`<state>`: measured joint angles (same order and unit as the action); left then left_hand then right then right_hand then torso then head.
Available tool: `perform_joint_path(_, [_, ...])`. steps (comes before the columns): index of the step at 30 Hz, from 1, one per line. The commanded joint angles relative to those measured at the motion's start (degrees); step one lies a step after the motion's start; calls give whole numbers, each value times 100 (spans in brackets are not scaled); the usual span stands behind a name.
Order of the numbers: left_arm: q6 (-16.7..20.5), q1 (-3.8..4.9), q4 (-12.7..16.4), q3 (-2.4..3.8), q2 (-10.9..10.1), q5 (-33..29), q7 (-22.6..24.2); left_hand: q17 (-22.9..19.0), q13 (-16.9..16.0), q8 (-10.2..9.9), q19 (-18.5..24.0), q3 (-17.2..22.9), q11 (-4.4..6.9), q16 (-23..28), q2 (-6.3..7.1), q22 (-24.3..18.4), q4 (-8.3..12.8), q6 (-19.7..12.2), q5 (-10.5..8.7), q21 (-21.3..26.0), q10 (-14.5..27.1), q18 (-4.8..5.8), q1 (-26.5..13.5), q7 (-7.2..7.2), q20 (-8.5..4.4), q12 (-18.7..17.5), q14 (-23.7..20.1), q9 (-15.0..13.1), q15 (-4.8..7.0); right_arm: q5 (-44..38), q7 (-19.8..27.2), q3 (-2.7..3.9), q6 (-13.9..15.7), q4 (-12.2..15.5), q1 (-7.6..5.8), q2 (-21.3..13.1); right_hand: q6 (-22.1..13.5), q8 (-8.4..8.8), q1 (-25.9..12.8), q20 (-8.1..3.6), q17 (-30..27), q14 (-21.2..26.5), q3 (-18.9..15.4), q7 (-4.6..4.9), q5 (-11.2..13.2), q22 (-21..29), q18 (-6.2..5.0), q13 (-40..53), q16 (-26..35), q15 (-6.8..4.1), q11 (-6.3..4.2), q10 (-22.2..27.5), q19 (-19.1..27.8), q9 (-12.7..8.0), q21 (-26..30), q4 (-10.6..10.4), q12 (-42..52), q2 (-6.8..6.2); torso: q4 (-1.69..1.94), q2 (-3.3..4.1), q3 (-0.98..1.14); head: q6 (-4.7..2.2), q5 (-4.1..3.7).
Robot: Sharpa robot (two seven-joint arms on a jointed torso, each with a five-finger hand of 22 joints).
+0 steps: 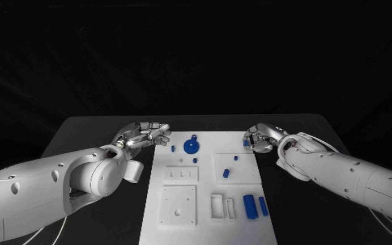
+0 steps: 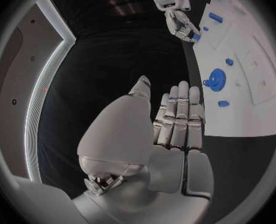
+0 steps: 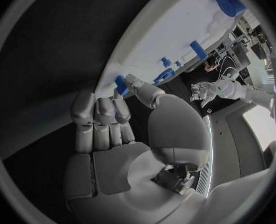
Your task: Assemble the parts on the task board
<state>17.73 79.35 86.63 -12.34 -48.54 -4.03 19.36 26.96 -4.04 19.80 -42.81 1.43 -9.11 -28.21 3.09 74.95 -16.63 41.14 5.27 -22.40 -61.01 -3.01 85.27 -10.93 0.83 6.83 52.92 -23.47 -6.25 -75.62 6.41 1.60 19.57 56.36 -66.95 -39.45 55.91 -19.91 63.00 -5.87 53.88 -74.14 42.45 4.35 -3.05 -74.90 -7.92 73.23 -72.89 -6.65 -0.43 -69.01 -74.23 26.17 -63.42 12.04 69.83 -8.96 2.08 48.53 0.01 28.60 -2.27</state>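
White and flat, the board [image 1: 204, 222] lies in the middle of the black table [image 1: 90, 129]. Small blue pieces rest on it so the hands can reach them. A round blue piece [image 1: 191, 146] sits near the board's far end. Two long blue pieces [image 1: 255, 206] lie side by side near the board's near right corner. The left hand [image 1: 147, 136] hangs just beside the board's far left edge. Its fingers are apart and it holds nothing, so it seems to be waiting. The right hand [image 1: 260, 138] is at the board's far right edge. Its fingers are curled around a little blue piece [image 3: 121, 84], probably to lift it and fit it into its place.
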Motion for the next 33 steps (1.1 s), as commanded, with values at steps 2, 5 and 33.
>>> perform_joint_path(2, [-85,2,15,4,-3,-17,48,9,-2,36,-12,-34,14,29,1,87,-4,27,-28,29,-32,-78,49,-72,-14,-23,20,8,-20,-107,-22,0,359,47,6,7,247,-35,-5,11,9,-7,10,114,19,-95,-708,4,40,-36,-43,0,44,12,-15,26,27,41,3,0,-1,-6,1])
perform_joint_path(5, [-63,2,18,4,-21,45,-13,14,-5,39,-18,-33,6,21,-9,88,-5,29,-28,26,-48,-80,48,-72,-16,-17,36,10,-15,-222,-110,-1,482,158,4,-18,251,-34,-17,8,12,-8,10,109,16,-94,-708,6,41,-42,-48,-6,39,14,-18,31,29,12,-8,-5,-2,-11,14])
perform_joint_path(33, [-705,362,-837,30,920,1871,-2520,749,-638,10,-418,99,496,-959,149,55,-23,816,-96,-703,-984,52,-918,190,-502,642,555,243,461,-1721,-1633,-2,448,1743,-393,259,297,-43,-39,-52,43,-26,80,80,10,-73,-708,46,30,-72,-80,-68,-25,32,-26,-30,72,-92,-32,-314,33,-50,123])
